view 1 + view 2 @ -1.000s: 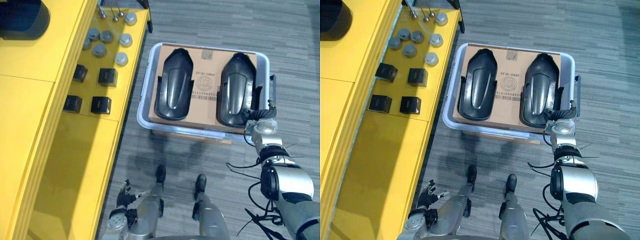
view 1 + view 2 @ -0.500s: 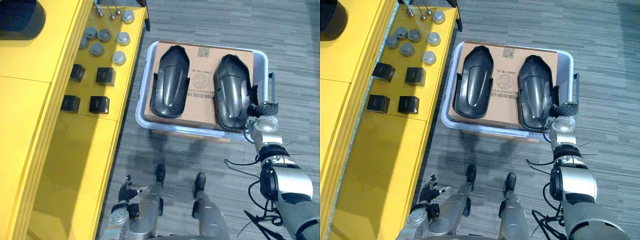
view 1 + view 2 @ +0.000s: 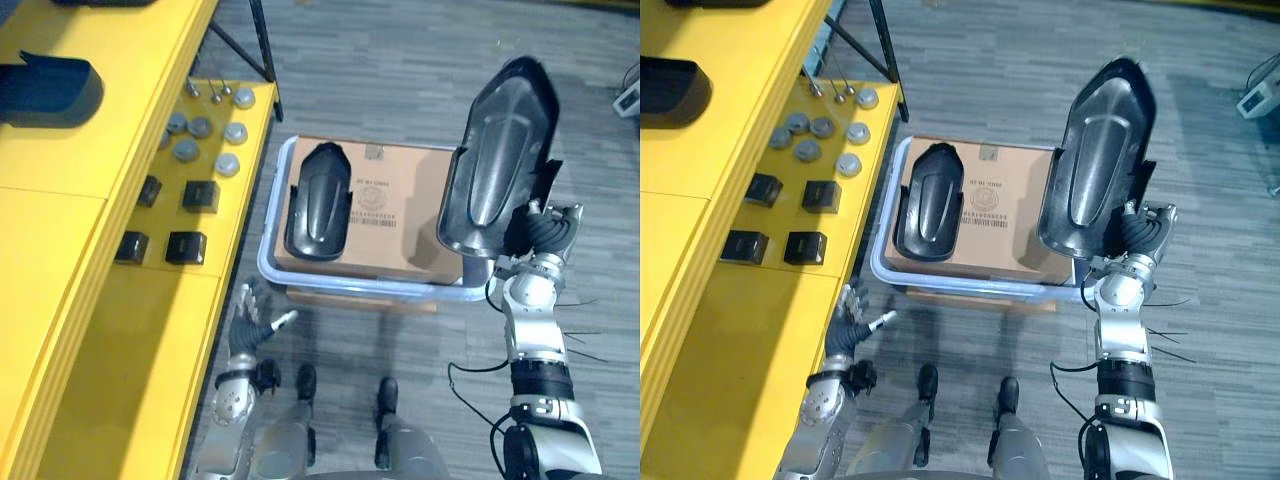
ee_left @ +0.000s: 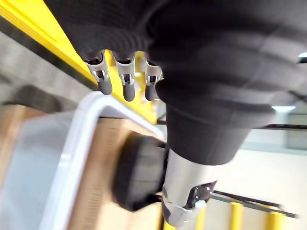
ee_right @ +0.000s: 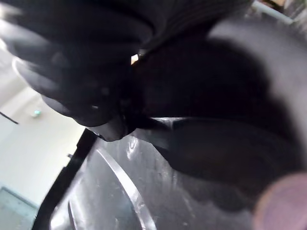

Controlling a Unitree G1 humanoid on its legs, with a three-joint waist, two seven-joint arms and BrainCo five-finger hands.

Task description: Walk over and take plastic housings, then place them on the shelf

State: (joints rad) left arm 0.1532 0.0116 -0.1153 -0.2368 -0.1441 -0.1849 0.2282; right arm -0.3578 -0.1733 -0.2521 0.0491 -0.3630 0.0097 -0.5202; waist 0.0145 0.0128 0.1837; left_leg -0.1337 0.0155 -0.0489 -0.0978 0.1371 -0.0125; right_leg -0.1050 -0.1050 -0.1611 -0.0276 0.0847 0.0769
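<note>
The right hand [image 3: 538,238] has its fingers curled round the lower end of one black housing [image 3: 500,150], which rises from the hand with its long axis pointing up and away, clear of the bin [image 3: 268,268]. The yellow shelf [image 3: 60,250] lies well off to that hand's left, beyond the second housing [image 3: 318,200] lying flat on the cardboard [image 3: 400,215], so the carry probably has to swing leftward. The left hand [image 3: 250,322], open and empty, is nearer the shelf.
</note>
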